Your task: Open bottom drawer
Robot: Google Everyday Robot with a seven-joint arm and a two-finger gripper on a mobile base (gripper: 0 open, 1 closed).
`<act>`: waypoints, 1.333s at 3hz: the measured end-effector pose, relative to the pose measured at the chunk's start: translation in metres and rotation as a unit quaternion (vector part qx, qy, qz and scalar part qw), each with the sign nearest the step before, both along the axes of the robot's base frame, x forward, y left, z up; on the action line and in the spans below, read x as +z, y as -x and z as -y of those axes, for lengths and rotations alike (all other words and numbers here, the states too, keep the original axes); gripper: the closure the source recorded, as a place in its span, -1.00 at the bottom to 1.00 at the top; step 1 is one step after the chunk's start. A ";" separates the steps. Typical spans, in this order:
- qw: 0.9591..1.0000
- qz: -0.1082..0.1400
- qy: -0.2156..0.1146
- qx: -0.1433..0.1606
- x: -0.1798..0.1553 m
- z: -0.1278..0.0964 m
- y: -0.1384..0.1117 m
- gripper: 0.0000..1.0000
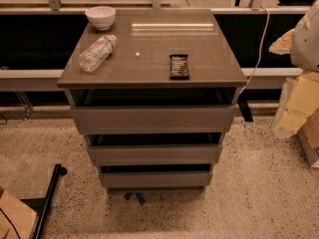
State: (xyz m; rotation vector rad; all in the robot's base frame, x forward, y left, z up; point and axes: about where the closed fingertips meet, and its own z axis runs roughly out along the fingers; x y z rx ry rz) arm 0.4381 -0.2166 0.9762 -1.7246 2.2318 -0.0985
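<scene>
The grey-brown cabinet [149, 49] stands in the middle of the camera view with three handleless drawers. The bottom drawer [155, 179] is the lowest and narrowest-looking front, just above the floor. A dark gap runs above it, and no part of its box shows. The middle drawer front [154, 154] and the top drawer front [152, 118] sit above it. My gripper is partly in view. Its white rounded part [306, 39] and yellowish fingers show at the right edge, far from the drawers.
On the cabinet top are a white bowl [100, 17], a plastic bottle lying on its side [97, 53] and a dark snack packet [179, 65]. A black pole [50, 198] and a cardboard box [12, 218] are at lower left. Yellowish gripper parts are at right. Blue tape [135, 197] marks the floor.
</scene>
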 end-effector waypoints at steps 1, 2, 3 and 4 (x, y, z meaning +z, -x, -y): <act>1.000 0.000 0.000 0.000 0.000 0.000 0.000 -1.00; 1.000 0.012 -0.019 -0.002 -0.009 0.005 -0.003 -1.00; 0.996 0.054 -0.065 0.017 -0.027 0.013 -0.016 -1.00; 0.996 0.054 -0.065 0.017 -0.027 0.013 -0.016 -1.00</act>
